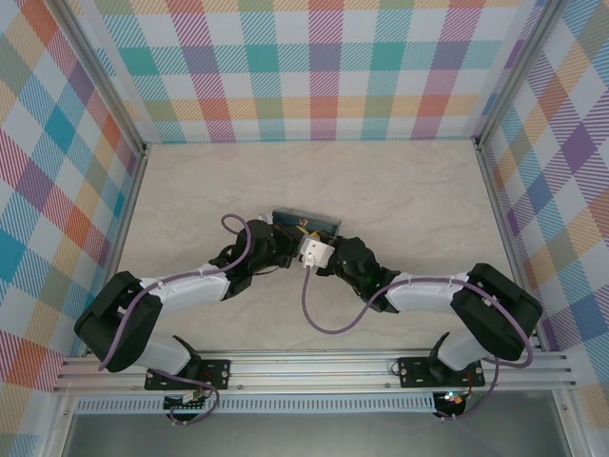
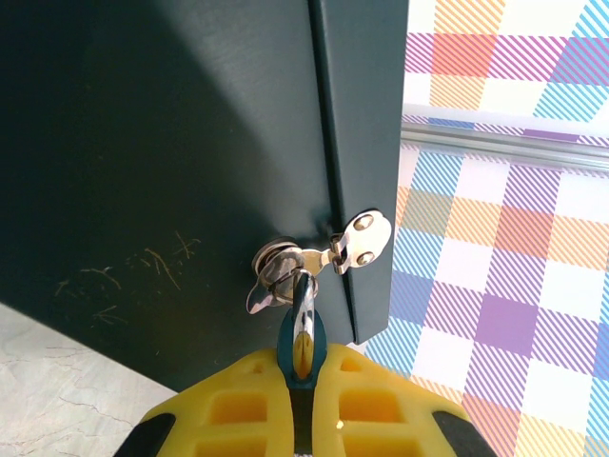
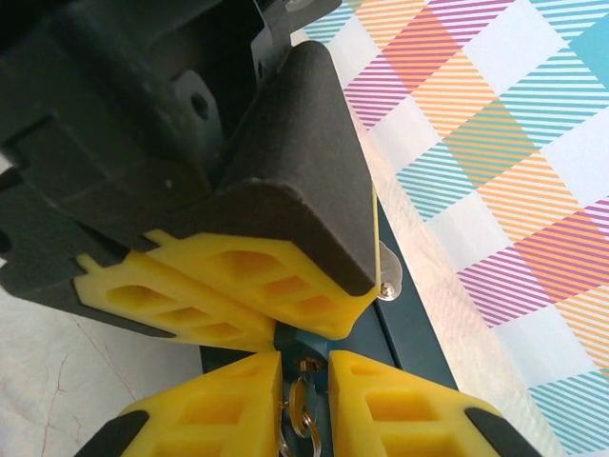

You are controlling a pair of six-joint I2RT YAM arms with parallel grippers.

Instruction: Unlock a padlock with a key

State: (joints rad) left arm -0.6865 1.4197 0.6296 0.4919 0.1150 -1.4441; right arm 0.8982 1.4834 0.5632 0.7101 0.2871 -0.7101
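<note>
Pinching the padlock (image 2: 303, 322) at the dark box (image 2: 171, 143) — left gripper (image 2: 303, 362), right gripper (image 3: 304, 369) closing on the key (image 3: 303, 405)

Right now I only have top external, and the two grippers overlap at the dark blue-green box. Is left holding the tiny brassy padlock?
Observer: Yes. Left wrist view: the left gripper is shut on the tiny brassy padlock, its thin shackle at the silver hasp of the dark box.
Operator: And the key?
Observer: Right wrist view: the small silvery key is between the right gripper's parted fingers, not pinched yet.
</note>
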